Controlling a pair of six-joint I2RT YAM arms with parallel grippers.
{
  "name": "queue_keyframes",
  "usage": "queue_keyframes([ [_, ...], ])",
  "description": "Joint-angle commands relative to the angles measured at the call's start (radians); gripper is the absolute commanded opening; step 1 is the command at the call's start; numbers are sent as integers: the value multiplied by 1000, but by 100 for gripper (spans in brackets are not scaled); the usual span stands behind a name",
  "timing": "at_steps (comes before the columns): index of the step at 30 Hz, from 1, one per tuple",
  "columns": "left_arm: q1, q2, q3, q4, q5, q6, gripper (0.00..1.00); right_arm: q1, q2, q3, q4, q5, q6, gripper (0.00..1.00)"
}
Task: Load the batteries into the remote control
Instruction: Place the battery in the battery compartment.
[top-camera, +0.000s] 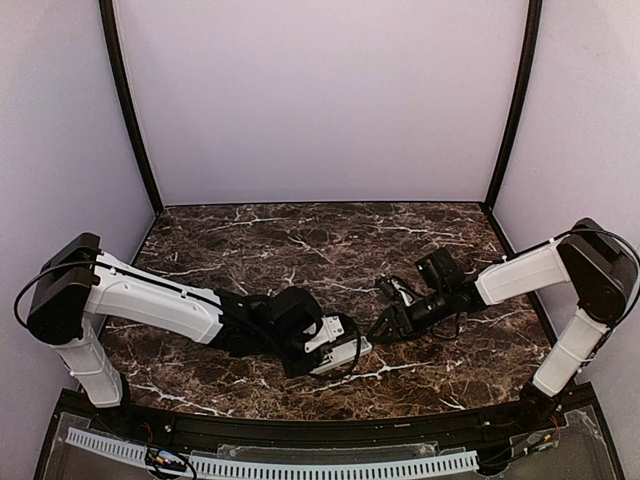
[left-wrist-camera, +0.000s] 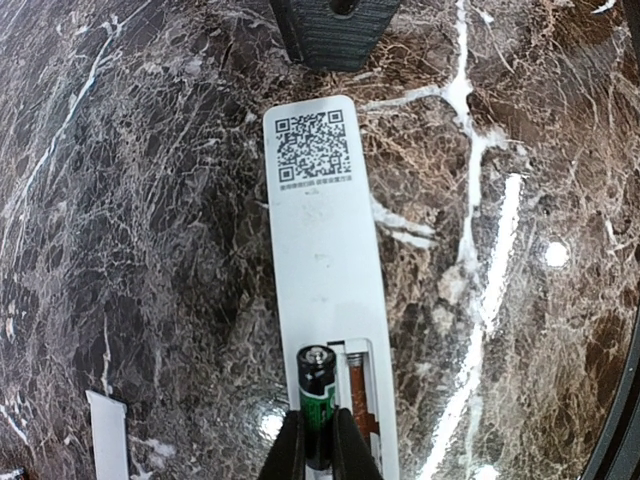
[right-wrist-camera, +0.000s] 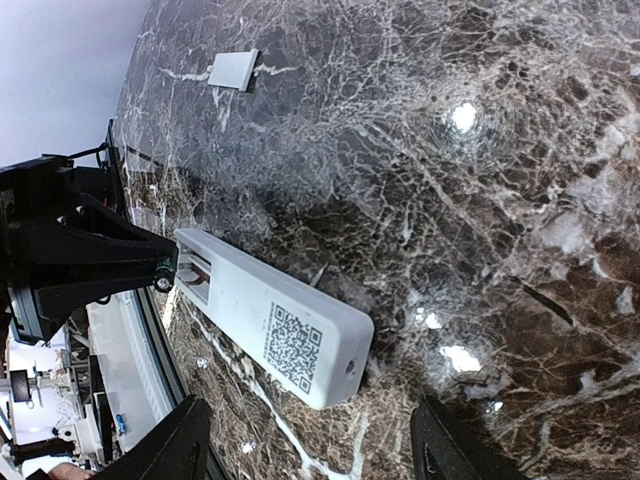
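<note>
On the tabletop, front and centre, the remote control lies back-up, its length running straight away from the left end effector, clamped on a battery over the open bay; the right end effector hovers, spread apart, off the far end.

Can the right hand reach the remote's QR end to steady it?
Probably yes. The right hand hangs open just short of that end of the remote, which lies bare. The left hand holds the battery only at the compartment end.
</note>
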Motion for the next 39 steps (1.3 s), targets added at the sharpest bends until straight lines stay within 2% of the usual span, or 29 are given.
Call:
queue_keyframes([
  [1,-9,13,30,-38,-17,14,6,4,-14,-17,3,0,2,68],
  [16,-25,53,40,-51,-63,25,6,4,5,-21,11,-10,2,67],
  [26,-27,57,49,-77,-94,25,15,4,10,-18,12,-12,-4,67],
  [39,-37,50,64,-113,-142,28,22,3,15,-11,9,-14,-8,67],
])
